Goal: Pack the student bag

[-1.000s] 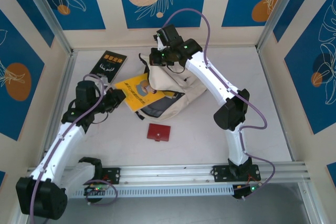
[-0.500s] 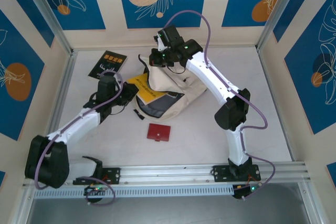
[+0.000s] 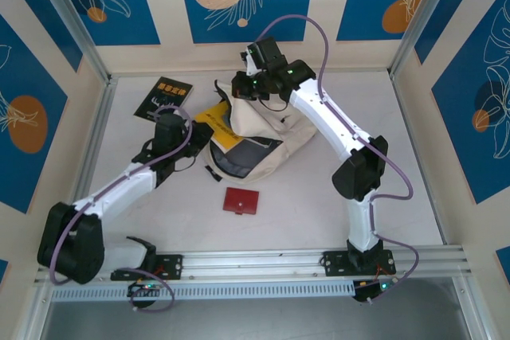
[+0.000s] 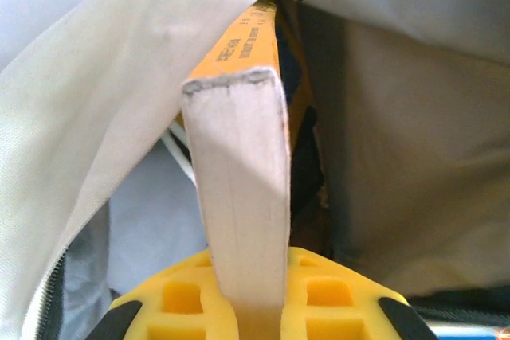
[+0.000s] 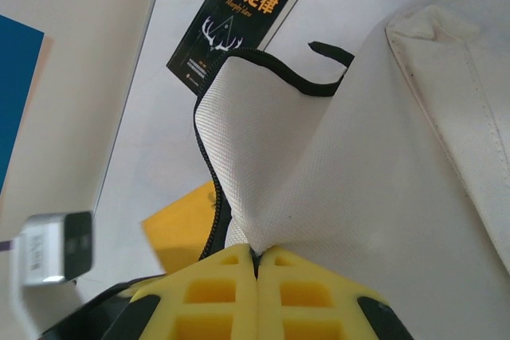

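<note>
Left gripper (image 4: 247, 312) pinches a yellow book (image 4: 239, 173) edge-on, its far end inside the mouth of the student bag (image 3: 271, 129), which lies mid-table toward 12 o'clock. Right gripper (image 5: 256, 264), pressed together on the rim, lifts it open. Insertion appears underway; next likely comes a deeper push toward 3 o'clock, then release.

The left arm (image 3: 119, 189) and right arm (image 3: 323, 117) are cased in white with black joints (image 3: 355, 177); lilac cables (image 3: 307, 18) are strung along them; yellow gridded pads (image 5: 215, 292) are fitted.
</note>
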`<move>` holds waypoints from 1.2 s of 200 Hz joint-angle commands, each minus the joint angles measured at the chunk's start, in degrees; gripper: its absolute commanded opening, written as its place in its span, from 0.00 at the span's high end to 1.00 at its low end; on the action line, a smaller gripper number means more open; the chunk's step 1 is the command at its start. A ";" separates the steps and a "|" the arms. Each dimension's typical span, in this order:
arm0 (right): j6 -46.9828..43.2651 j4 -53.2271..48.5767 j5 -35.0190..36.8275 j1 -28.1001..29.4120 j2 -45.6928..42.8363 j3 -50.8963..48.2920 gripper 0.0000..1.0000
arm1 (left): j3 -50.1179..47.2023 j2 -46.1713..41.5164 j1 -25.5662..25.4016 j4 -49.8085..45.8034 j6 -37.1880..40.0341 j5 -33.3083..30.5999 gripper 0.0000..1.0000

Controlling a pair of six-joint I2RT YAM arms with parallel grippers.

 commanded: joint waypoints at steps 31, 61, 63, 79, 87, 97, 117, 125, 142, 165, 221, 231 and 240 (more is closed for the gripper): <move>1.52 4.40 -3.81 -0.46 -4.66 -1.10 1.00 | 2.99 -1.30 -0.25 7.06 -0.97 0.80 1.00; 2.13 4.92 -5.00 -0.86 -4.83 -1.34 1.00 | 4.80 5.38 -1.30 13.63 -4.41 2.02 1.00; 2.14 4.96 -5.08 -0.89 -4.82 -1.35 1.00 | 4.95 5.84 -1.43 14.03 -4.63 1.96 1.00; 2.56 5.25 -5.83 -1.31 -5.04 -1.70 1.00 | 6.34 9.34 -3.05 16.23 -5.24 0.33 1.00; 2.75 5.42 -6.15 -1.51 -5.18 -1.88 1.00 | 7.39 10.88 -4.02 16.20 -4.98 -1.23 1.00; 2.93 5.66 -6.69 -1.77 -5.39 -2.34 1.00 | 8.74 12.69 -5.11 15.86 -4.64 -3.18 1.00; 3.37 6.22 -7.80 -2.43 -5.96 -3.26 1.00 | 11.28 16.65 -6.62 15.40 -5.42 -5.39 1.00; 3.53 6.47 -8.14 -2.67 -6.25 -3.66 1.00 | 12.19 18.31 -7.25 15.28 -5.92 -6.40 1.00; 3.94 7.15 -8.91 -3.24 -6.93 -4.77 1.00 | 14.19 22.42 -8.10 16.23 -5.68 -7.81 1.00; 4.25 7.69 -9.80 -3.84 -7.74 -5.81 1.00 | 16.29 28.01 -8.39 18.28 -6.92 -9.49 1.00; 4.95 8.95 -10.38 -4.57 -9.24 -8.71 1.00 | 21.31 36.70 -10.00 22.35 -9.02 -11.01 0.97; 4.96 8.96 -10.37 -4.68 -9.25 -8.94 1.00 | 22.01 37.99 -9.93 22.13 -9.62 -10.61 0.96; 5.00 8.96 -10.01 -4.71 -9.34 -9.16 1.00 | 22.43 39.23 -9.96 21.95 -10.03 -10.12 0.89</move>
